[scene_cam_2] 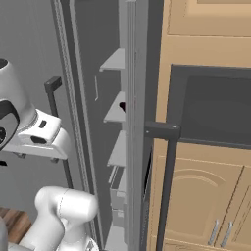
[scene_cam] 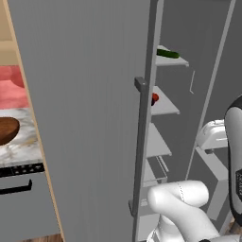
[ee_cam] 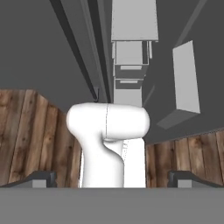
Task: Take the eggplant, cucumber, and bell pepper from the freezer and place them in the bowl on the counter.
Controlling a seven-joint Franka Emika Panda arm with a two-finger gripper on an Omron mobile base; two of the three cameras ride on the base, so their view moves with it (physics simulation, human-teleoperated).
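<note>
My pincer (ee_cam: 112,178) stands wide open with nothing between its two dark finger tips, which rise at the lower left and lower right of the hand view, pointing down at brown wooden floor (ee_cam: 26,131). Beyond that, the freezer (scene_cam: 94,94) stands with one flat grey door shut, filling the middle of the left base view, its long vertical bar handle (scene_cam: 140,142) running down the door's edge. Behind the door's edge the light grey inner shelves step downward. The cucumber (scene_cam: 168,54) lies on the topmost shelf, in the upper right of that frame. The bell pepper (scene_cam: 154,98) sits on the shelf below, partly hidden by the handle. In the right base view a small dark shape shows on the second shelf; I cannot tell whether it is the eggplant. The bowl (scene_cam: 8,129) rests on the marble surface (scene_cam: 21,146) at the left edge, well apart from the freezer shelves. Tan wooden cabinets (scene_cam_2: 206,196) fill the right side of the right base view.
</note>
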